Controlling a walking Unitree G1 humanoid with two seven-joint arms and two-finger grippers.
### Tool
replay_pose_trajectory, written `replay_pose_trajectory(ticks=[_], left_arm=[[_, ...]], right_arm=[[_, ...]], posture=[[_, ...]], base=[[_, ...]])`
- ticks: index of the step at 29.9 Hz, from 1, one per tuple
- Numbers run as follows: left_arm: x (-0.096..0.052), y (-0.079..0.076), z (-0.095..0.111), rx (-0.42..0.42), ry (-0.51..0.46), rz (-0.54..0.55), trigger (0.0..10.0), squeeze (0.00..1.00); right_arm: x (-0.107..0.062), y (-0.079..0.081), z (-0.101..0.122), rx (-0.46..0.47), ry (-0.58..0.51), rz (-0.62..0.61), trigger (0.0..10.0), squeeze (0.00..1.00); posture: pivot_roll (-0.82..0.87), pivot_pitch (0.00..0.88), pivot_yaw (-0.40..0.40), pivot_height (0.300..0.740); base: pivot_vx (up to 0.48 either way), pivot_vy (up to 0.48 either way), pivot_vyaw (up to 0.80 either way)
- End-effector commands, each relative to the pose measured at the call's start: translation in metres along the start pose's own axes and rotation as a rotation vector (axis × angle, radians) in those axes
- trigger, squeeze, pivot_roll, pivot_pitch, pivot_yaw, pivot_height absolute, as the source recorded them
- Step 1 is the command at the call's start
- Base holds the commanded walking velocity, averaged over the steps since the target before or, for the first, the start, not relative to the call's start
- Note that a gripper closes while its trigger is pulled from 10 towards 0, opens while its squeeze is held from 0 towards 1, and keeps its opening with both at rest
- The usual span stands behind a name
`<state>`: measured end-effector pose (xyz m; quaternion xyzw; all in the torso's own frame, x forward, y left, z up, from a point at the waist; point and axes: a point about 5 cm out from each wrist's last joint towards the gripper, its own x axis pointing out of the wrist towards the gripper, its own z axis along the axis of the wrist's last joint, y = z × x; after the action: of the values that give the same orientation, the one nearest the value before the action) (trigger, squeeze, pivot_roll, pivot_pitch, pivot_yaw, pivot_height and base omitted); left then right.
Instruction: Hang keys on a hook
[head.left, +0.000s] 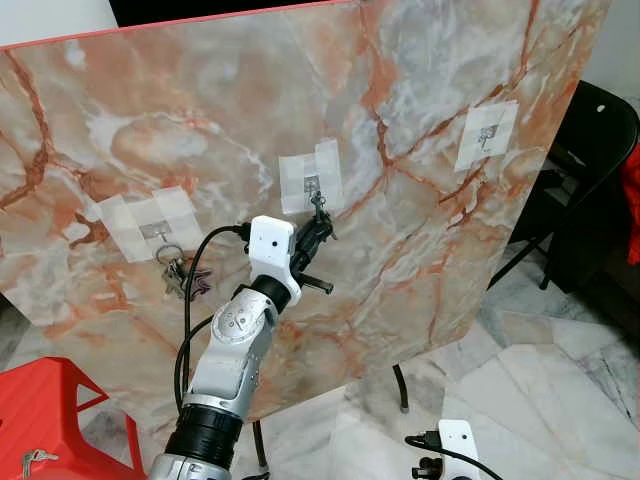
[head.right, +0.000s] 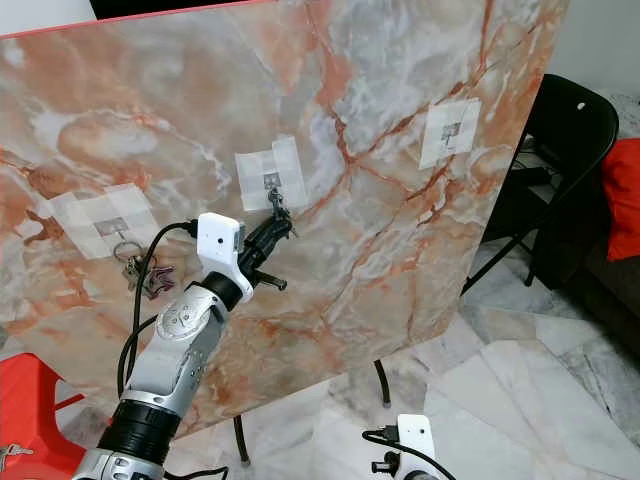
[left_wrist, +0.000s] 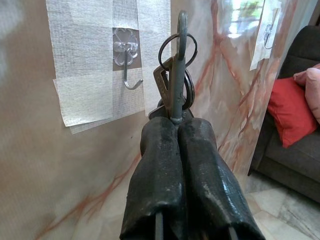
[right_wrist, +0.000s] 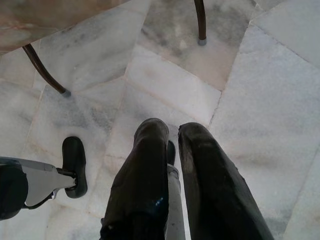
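Left wrist view, left claw (left_wrist: 177, 125) clamped on keys (left_wrist: 175, 75) (upright), just beside taped hook (left_wrist: 128, 67).

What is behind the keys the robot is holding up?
Behind the keys pinched in the left gripper is the marble board, with a clear hook taped on just beside them. The bit of board straight behind the keys is covered.

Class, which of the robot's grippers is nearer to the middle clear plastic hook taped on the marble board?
Left. The left gripper, clamping keys, is beside the hook; the right gripper hangs high over the floor.
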<state>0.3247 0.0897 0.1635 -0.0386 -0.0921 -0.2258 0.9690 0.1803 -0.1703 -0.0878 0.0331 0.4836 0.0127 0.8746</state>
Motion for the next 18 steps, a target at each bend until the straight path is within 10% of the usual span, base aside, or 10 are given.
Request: replay_pose_trajectory(ticks=[1,18], left_arm=[[0.0016,-0.0014,0.0031,0.013,-0.001,-0.015,10.0,0.0],[0.0061,-0.0021,0.0013,0.02,0.008,-0.01,10.0,0.0]], right_arm=[[0.0003,0.0006,0.0014,0.002,-0.001,0.002,10.0,0.0],[0.0003,0.0005,0.0016,0.003,-0.002,0.002,10.0,0.0]], posture=[[-0.01,0.0,-0.008,0.74],[-0.01,0.0,-0.008,0.74]], base=[[0.0,0.0,0.0],[0.0,0.0,0.0]])
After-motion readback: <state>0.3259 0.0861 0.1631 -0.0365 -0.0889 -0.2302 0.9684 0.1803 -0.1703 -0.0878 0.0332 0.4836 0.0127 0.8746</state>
